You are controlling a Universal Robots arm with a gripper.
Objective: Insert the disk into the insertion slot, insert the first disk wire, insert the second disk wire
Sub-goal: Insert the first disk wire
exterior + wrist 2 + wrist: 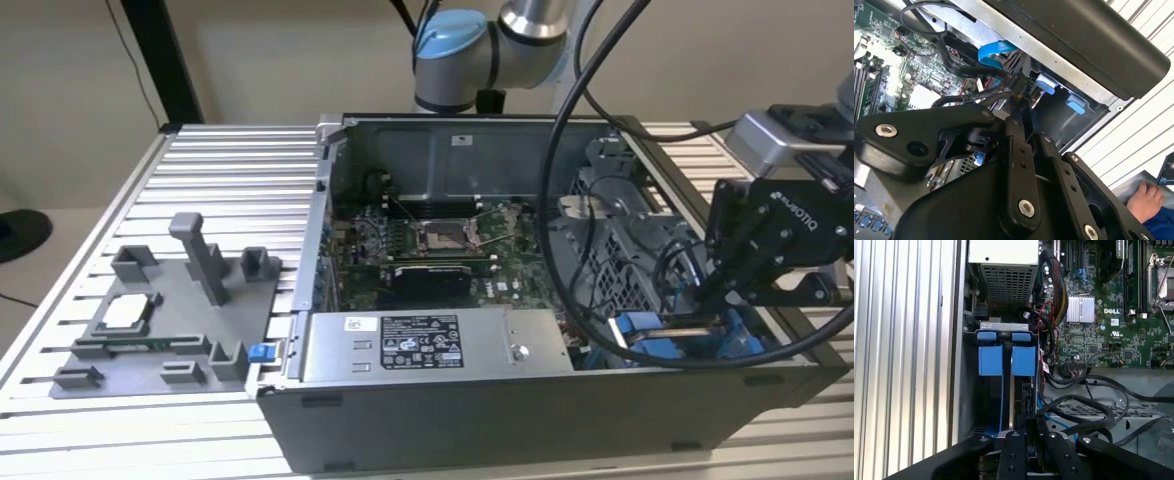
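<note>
The disk [667, 338], framed by its blue carrier [1023, 361], sits edge-on inside the insertion slot [970, 390] at the case's near corner on the exterior view's right. My black gripper [714, 300] reaches down into that corner. In both wrist views its fingers [1015, 150] stand close together over the disk's end. Their tips [1028, 422] pinch the end of a black disk wire [979, 95] that loops back toward the motherboard. The slot's blue tabs [1046, 82] lie just beyond the fingertips.
A grey power supply box [427, 345] with a sticker lies along the case's front. The perforated cage [1006, 287] and loose black cables [1089, 410] crowd the slot. A grey fixture [160, 310] stands on the slatted table. A person's hand [1144, 200] rests outside the case.
</note>
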